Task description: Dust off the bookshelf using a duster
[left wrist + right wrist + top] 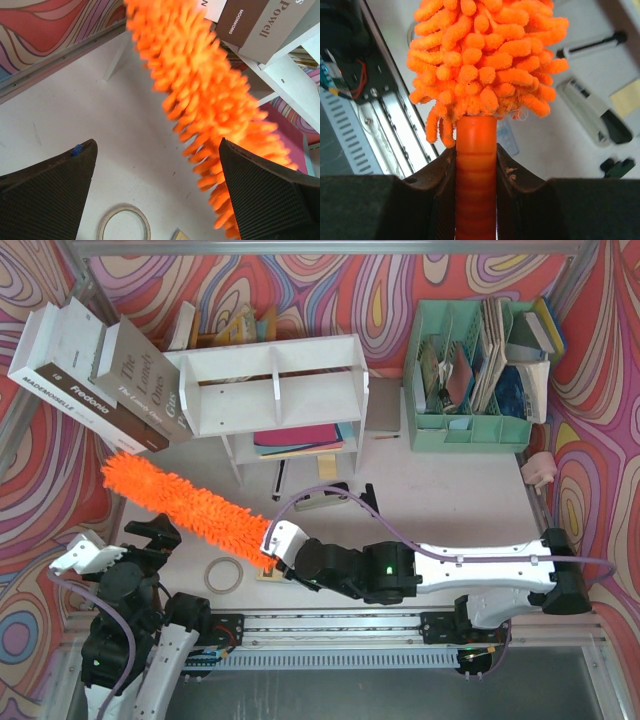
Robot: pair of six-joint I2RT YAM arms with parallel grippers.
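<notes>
Plainly, the right gripper point(476, 165) is pinching the duster point(185, 502) by its slim orange handle. The right wrist view shows both dark fingers point(512, 175) pressed against the ribbed stem just below the fluffy head. From that grip the head runs diagonally up and to the left across the table point(450, 510). Its tip ends just below the big books point(90, 370) that lean beside the bookshelf point(275, 385). The duster lies in front of the shelf's left end and apart from it; whether the fibres brush the table I cannot tell.

The left gripper point(85, 552) sits low at the near left with its fingers spread wide and nothing between them. In its own camera the orange head point(210, 100) passes beyond the right finger point(270, 195) – blurred, and not held.

A ring of tape point(222, 577) lies on the table near the handle. A mint-green file organiser point(470, 430) (stuffed with papers) stands to the right of the shelf.
</notes>
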